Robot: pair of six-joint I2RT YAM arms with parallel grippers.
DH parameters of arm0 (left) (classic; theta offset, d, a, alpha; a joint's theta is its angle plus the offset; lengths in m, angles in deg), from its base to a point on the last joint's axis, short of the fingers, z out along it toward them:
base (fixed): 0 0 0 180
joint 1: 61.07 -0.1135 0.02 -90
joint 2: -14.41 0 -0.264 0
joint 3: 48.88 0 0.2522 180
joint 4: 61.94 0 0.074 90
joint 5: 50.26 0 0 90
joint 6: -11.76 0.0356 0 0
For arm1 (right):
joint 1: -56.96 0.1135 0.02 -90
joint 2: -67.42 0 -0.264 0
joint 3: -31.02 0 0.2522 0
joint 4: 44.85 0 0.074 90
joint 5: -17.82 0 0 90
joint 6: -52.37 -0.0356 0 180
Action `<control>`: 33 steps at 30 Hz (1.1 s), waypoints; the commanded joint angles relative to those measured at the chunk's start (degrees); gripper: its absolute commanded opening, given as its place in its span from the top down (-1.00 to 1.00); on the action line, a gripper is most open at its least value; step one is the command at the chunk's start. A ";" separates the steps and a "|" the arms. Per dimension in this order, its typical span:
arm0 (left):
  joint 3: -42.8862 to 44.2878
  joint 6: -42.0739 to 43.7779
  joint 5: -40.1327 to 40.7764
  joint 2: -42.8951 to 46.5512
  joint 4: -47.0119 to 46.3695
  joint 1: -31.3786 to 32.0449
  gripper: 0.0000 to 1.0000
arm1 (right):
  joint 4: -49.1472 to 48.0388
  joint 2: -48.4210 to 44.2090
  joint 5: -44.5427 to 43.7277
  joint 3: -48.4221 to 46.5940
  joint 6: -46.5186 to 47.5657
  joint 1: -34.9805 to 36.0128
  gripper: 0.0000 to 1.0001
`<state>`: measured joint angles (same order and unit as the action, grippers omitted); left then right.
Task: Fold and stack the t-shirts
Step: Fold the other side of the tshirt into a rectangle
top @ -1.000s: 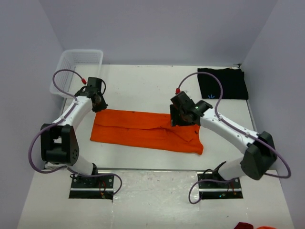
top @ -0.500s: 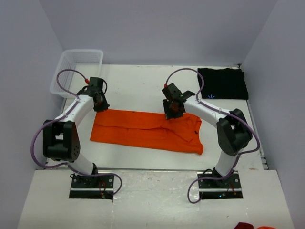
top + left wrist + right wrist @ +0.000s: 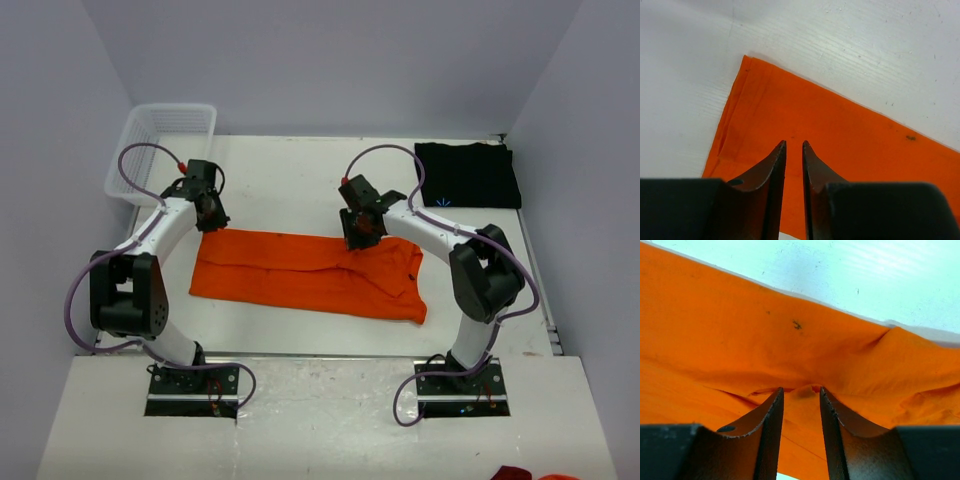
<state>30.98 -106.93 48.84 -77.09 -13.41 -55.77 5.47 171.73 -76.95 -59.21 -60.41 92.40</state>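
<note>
The orange t-shirt (image 3: 300, 272) lies folded into a long band across the table's middle. My left gripper (image 3: 208, 215) stands over its far left corner; in the left wrist view its fingertips (image 3: 793, 144) keep a narrow gap above flat orange t-shirt cloth (image 3: 840, 130), with nothing bunched between them. My right gripper (image 3: 360, 235) is at the shirt's far edge, right of centre. Its jaws (image 3: 801, 390) are still partly open, closing above a small fold of the orange t-shirt cloth (image 3: 740, 330). The black t-shirt (image 3: 468, 175) lies folded at the far right.
A white mesh basket (image 3: 160, 140) stands at the far left corner, just beyond the left arm. Grey walls close in the table on three sides. Something red and orange (image 3: 530, 474) shows at the bottom right edge of the overhead view.
My right gripper moved left and farther along the shirt's far edge, and its jaws narrowed over the cloth. The left gripper barely shifted at its corner.
</note>
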 commanded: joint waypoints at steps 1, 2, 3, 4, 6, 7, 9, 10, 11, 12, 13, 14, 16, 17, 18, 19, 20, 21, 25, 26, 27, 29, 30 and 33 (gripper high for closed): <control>2.01 1.27 -0.67 -0.78 -1.63 0.15 0.58 | -2.19 0.19 1.00 0.53 0.29 -0.20 0.28; 2.01 1.27 -0.67 -0.87 -1.54 0.24 0.58 | -2.28 0.28 1.17 0.70 0.29 -0.20 0.29; 1.92 1.27 -0.67 -0.87 -1.63 0.15 0.58 | -2.71 0.36 1.26 1.14 0.02 -0.28 0.29; 1.92 1.27 -0.67 -0.78 -1.63 0.15 0.58 | -2.98 0.37 1.26 1.49 -0.06 -0.20 0.29; 1.83 1.27 -0.49 -0.61 -1.54 0.15 0.57 | -3.59 0.36 1.44 2.19 -0.15 -0.28 0.29; 1.83 1.27 -0.40 -0.61 -1.63 0.15 0.56 | -3.68 0.54 1.35 2.37 -0.24 -0.28 0.30; 1.83 1.27 -0.49 -0.61 -1.72 0.15 0.56 | -3.77 0.80 1.52 2.46 -0.24 -0.28 0.32; 1.92 1.27 -0.40 -0.61 -1.63 0.15 0.56 | -3.77 0.98 1.52 2.46 -0.24 -0.28 0.33; 1.92 1.27 -0.40 -0.69 -1.54 0.15 0.56 | -3.77 0.98 1.70 2.46 -0.24 -0.20 0.35; 1.83 1.27 -0.49 -0.69 -1.54 0.15 0.56 | -4.03 0.98 1.70 2.64 -0.33 -0.28 0.40; 1.83 1.27 -0.49 -0.69 -1.63 0.15 0.56 | -4.04 1.07 1.70 2.64 -0.24 -0.20 0.43; 1.75 1.35 -0.40 -0.78 -1.72 0.15 0.56 | -3.86 1.16 1.79 2.46 -0.24 -0.28 0.45; 1.57 1.35 -0.31 -0.69 -1.71 0.15 0.55 | -3.68 1.16 1.44 2.29 -0.24 -0.28 0.51; 1.57 1.35 -0.23 -0.78 -1.63 0.15 0.55 | -3.68 1.07 1.17 2.20 -0.33 -0.20 0.57; 1.48 1.35 -0.31 -0.78 -1.72 0.15 0.55 | -3.60 0.89 0.82 2.11 -0.33 -0.20 0.64; 1.39 1.35 -0.31 -0.78 -1.80 0.15 0.55 | -3.51 0.81 0.82 2.02 -0.33 -0.20 0.77; 1.31 1.35 -0.23 -0.78 -1.80 0.15 0.55 | -3.33 0.54 0.82 1.94 -0.33 -0.20 0.85; 1.22 1.27 -0.23 -0.78 -1.89 0.15 0.55 | -3.07 0.28 0.65 2.11 -0.33 -0.11 0.94; 0.69 1.18 -0.40 -1.04 -1.89 0.15 0.55 | -2.81 -1.91 -0.40 3.43 -0.59 0.59 1.00; 0.52 1.18 -0.32 -0.87 -1.98 0.15 0.55 | -2.72 -2.44 -0.58 4.21 -0.68 1.12 1.00; 0.34 1.09 -0.40 -0.87 -1.98 0.24 0.55 | -2.54 -3.49 -0.67 4.66 -0.85 1.38 1.00; -0.01 0.92 -0.49 -0.87 -2.33 0.24 0.55 | -2.28 -5.07 -1.02 5.88 -1.38 2.35 1.00; -0.19 0.91 -0.40 -0.87 -2.33 0.24 0.55 | -2.28 -5.61 -1.29 6.33 -1.47 2.70 1.00; -1.15 0.83 -0.49 -0.61 -2.51 0.24 0.55 | -1.84 -7.88 -2.43 8.17 -2.43 4.02 1.00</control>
<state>30.74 -106.93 48.84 -77.79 -14.07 -55.75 3.35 168.41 -77.28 -52.19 -61.22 95.28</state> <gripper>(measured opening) 0.225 0.008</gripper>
